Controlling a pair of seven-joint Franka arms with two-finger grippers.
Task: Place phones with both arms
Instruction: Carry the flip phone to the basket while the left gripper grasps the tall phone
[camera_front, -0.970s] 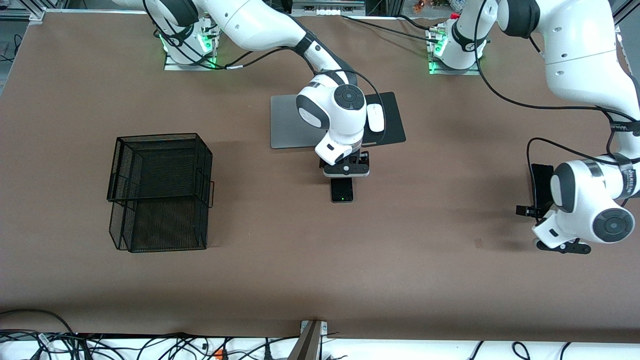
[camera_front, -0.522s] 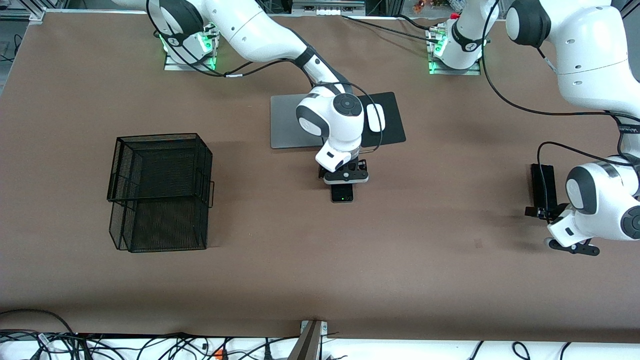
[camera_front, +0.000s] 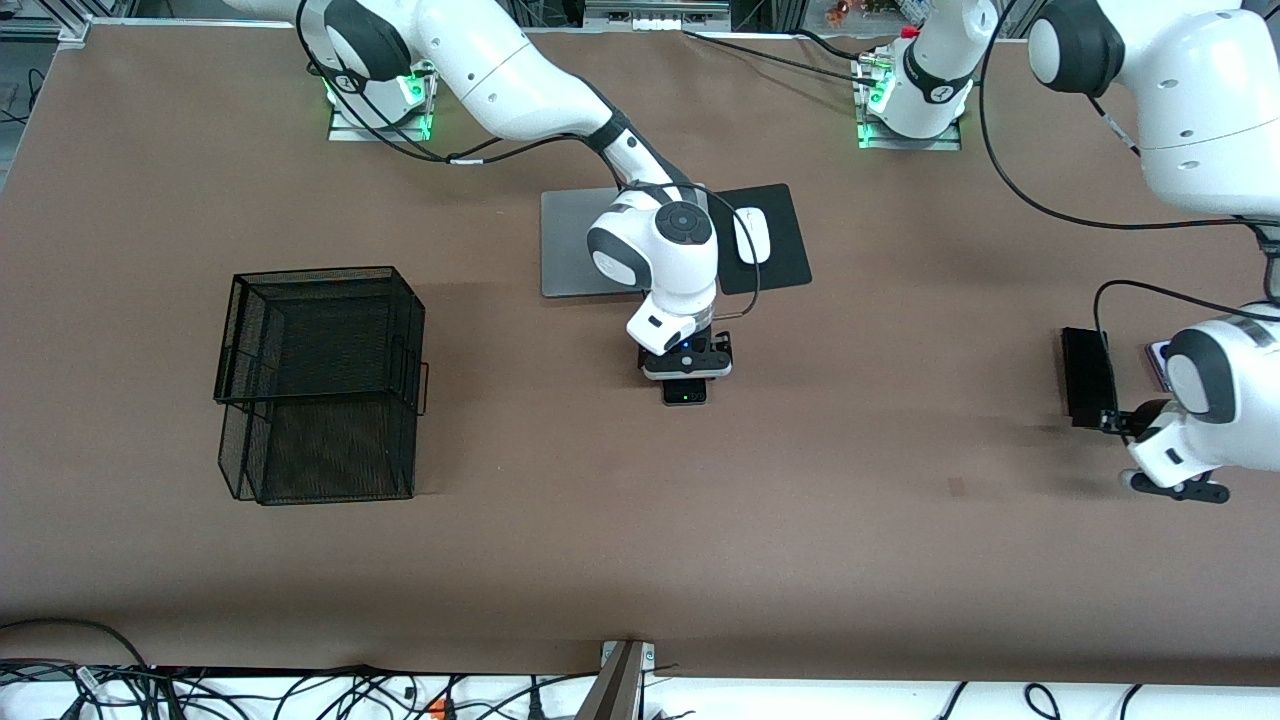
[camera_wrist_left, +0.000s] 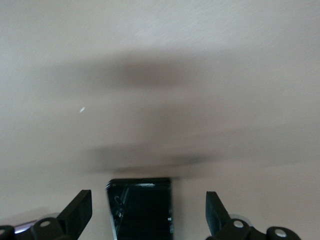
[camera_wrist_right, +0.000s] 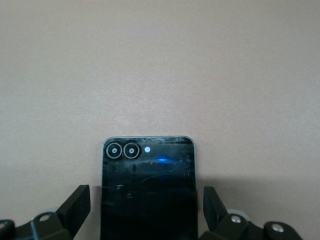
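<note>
The dark folded phone (camera_front: 684, 391) lay nearer the front camera than the grey laptop (camera_front: 575, 243). The right gripper (camera_front: 686, 366) hung over it, fingers wide, holding nothing. Toward the left arm's end, the left gripper (camera_front: 1150, 452), also wide, hovered by the slab phone (camera_front: 1087, 377). Both phones looked rigid, slick and thin: grip the long edges.

Robot lab (bolted arm bases (camera_front: 378, 105))

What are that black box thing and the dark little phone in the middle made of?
The black basket looks like fine wire mesh, likely metal: the table shows through its walls. The small dark folded phone, seen in the right wrist view, seems glossy glass or plastic: it mirrors a blue light and shows fine scratches.
</note>
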